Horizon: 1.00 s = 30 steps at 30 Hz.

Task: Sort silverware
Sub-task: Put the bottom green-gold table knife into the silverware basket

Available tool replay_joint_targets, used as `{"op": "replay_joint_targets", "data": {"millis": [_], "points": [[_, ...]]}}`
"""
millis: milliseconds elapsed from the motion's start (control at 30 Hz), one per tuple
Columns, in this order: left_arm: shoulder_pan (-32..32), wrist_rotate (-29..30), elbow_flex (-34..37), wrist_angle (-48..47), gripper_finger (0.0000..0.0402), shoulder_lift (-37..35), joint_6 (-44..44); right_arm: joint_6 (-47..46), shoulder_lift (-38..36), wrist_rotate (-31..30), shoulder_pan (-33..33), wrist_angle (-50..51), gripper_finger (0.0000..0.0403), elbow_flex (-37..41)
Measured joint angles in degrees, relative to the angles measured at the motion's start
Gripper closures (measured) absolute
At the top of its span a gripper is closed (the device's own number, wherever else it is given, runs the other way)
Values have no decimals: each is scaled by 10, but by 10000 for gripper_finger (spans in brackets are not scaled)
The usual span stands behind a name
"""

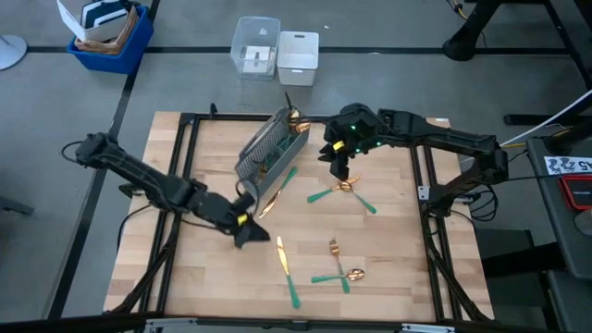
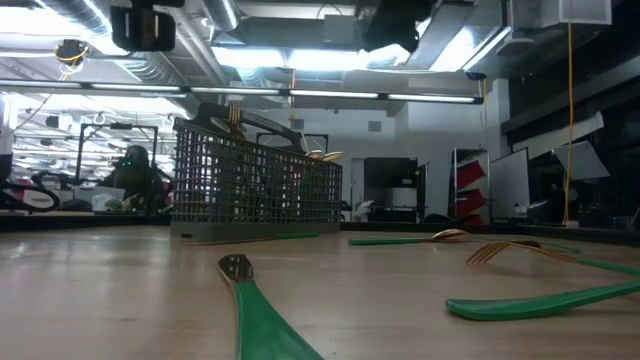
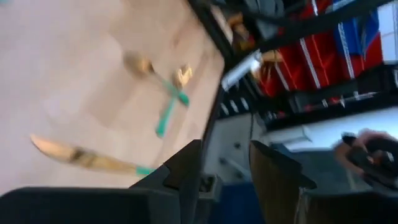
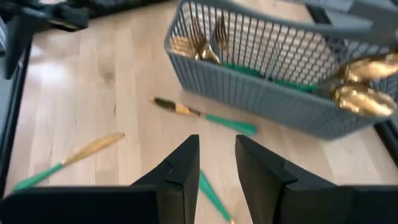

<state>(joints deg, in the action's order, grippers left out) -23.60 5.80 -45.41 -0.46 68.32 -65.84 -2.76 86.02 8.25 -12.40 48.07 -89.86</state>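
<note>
On the surface (image 1: pixel 185 277): silverware (image 1: pixel 344 188) lies scattered beside your caddy (image 1: pixel 270 148) | left gripper (image 1: pixel 248 231) and right gripper (image 1: pixel 339 169): fingers apart, empty | risk: crossed handles may drag a second piece along during your pick.

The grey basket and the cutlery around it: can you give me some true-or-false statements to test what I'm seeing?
1. The grey basket already holds some forks. True.
2. All the cutlery is in the basket. False: several pieces, such as a knife, lie on the wooden table.
3. The right gripper holds a spoon. False: it is empty.
4. The left gripper is near the basket's end. True.
5. The handles are red. False: green.
</note>
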Motion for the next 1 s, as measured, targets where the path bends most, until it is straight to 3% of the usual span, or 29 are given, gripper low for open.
{"op": "replay_joint_targets", "data": {"millis": [133, 267, 500, 733, 1000], "points": [[-19, -42, 0, 32, 276, 53, -105, 0, 0, -1, 0, 25, 294, 0], [-37, -82, 0, 31, 276, 96, -267, 0, 0, -1, 0, 36, 294, 0], [-73, -98, -12, 101, 276, 184, -445, 2, 0, -1, 0, 73, 294, 0], [-77, -97, -111, 95, 276, 304, -535, 32, 0, -1, 0, 126, 294, 0], [-52, -95, -217, -19, 276, 414, -593, 33, 0, -1, 0, 129, 294, 0]]}}
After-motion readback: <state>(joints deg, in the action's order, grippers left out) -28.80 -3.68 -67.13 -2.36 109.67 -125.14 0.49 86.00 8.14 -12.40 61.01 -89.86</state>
